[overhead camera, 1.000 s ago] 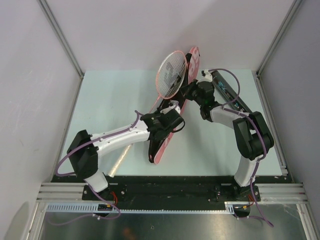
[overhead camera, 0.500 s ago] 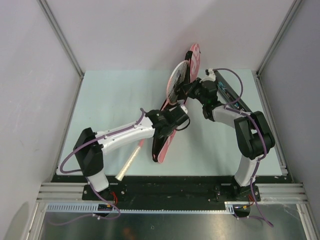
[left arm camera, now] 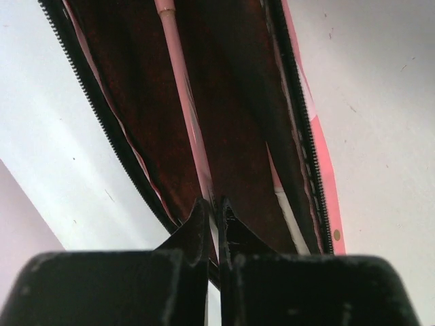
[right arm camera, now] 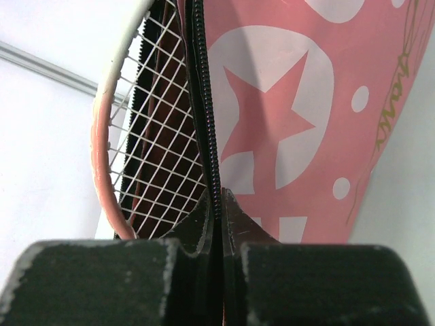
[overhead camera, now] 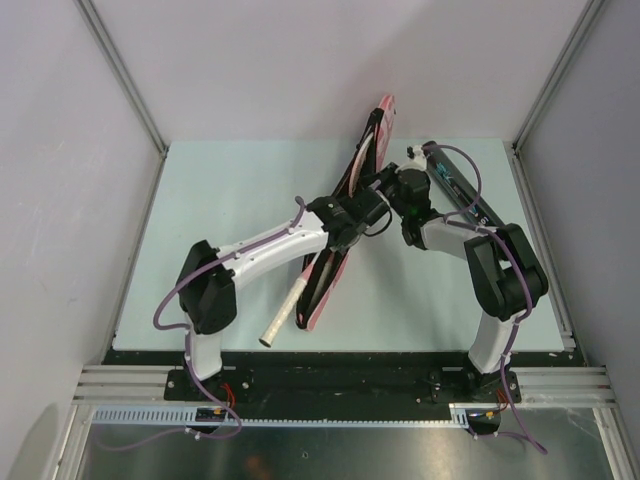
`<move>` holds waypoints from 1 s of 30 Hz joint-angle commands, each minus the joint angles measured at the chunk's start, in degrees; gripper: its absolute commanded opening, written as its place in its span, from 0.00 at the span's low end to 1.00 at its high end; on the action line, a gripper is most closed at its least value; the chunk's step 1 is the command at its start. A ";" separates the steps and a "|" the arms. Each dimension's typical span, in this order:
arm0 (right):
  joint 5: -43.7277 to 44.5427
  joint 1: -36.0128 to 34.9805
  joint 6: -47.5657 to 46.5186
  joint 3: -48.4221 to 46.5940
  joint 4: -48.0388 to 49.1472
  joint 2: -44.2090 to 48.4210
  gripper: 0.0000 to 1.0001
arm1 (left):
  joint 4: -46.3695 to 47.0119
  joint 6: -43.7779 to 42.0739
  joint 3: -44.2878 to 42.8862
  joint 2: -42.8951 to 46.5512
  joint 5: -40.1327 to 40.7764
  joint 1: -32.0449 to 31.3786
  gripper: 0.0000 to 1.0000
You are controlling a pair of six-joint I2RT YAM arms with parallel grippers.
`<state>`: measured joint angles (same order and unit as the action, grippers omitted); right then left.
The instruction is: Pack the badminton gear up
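The pink racket cover (overhead camera: 318,290) lies diagonally across the table, its far end raised. The pink-white racket is inside it, and only its white handle (overhead camera: 283,316) sticks out at the near end. My left gripper (overhead camera: 360,208) is shut on the racket's pink shaft (left arm camera: 183,102) inside the cover's dark lining. My right gripper (overhead camera: 379,181) is shut on the cover's black zipper edge (right arm camera: 204,136), with the racket head's strings (right arm camera: 156,156) beside it and the pink cover face (right arm camera: 285,122) on the other side. The long black tube (overhead camera: 465,190) lies at the far right. No shuttlecocks show.
The two arms meet close together over the table's middle. The pale table (overhead camera: 220,210) is enclosed by white walls with metal corner posts (overhead camera: 120,75). The tube lies just right of my right arm, near the table's right edge.
The racket head, out and beside the cover a second ago, has gone inside it. My left arm has pushed a little to the right with the shaft. The handle has followed.
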<state>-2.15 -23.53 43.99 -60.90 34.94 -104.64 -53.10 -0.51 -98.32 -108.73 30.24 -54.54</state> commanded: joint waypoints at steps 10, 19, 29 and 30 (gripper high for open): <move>-3.21 -1.87 3.47 1.83 6.28 5.06 0.00 | 2.30 6.29 -18.81 -7.98 -12.39 7.96 0.00; -6.28 -0.99 10.85 4.56 9.44 4.80 0.00 | 6.51 14.21 -25.60 -15.02 -9.68 7.96 0.00; -7.69 1.29 11.74 6.94 10.06 5.32 0.00 | 11.00 16.16 -21.65 -12.66 -18.25 8.58 0.21; -7.86 1.55 11.82 7.03 10.24 5.41 0.00 | 11.00 16.42 -21.21 -11.87 -19.42 8.66 0.29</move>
<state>-5.96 -22.28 53.82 -54.24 40.16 -102.13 -49.34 13.63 -120.36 -124.92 18.50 -46.02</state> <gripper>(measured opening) 0.028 0.189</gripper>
